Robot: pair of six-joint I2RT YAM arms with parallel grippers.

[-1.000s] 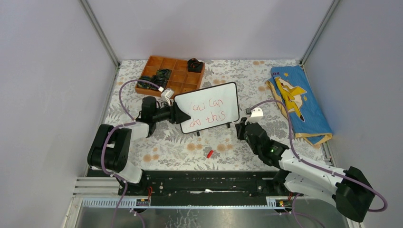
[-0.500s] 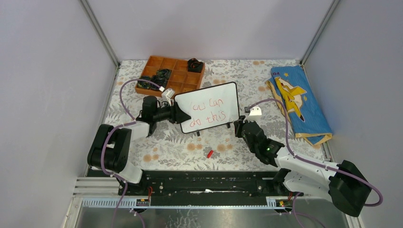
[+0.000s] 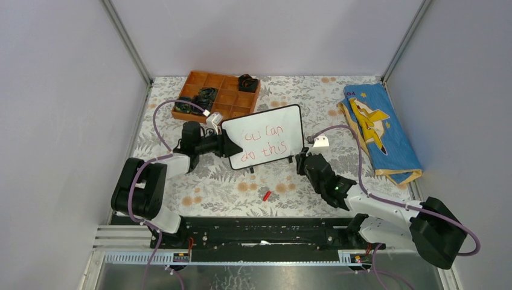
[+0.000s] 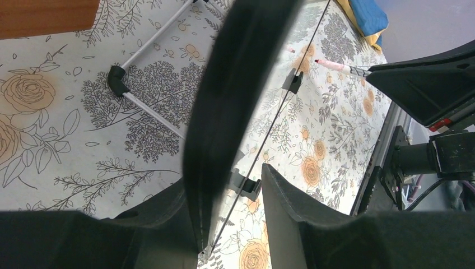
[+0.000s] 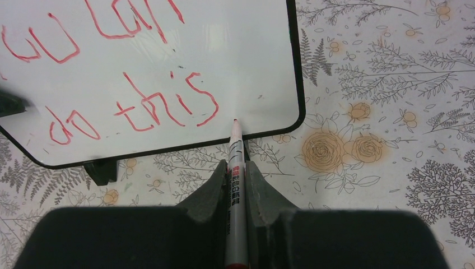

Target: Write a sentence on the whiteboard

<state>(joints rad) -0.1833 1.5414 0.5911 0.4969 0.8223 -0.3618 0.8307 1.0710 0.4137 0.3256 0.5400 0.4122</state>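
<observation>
Whiteboard [image 3: 288, 121] was set tilted on its feet at mid-table, just in front of an orange tray [image 3: 208, 73], between the two arms. Two red lines were carried on it, the sentence [image 5: 147, 103] being read roughly as "you can do this". The writing step was judged to be at its end, since all the words were seen formed. A marker [image 5: 234, 140] was clamped between the nearly closed jaws of the right pincer [image 5: 236, 166], its tip brought over the bare lower right corner past "this"; contact could not be told. Next, a closing dot or a clean lift away without smearing would be called for. The board's left edge was gripped by the half-open left pincer [image 3: 226, 145] and steadied.
</observation>
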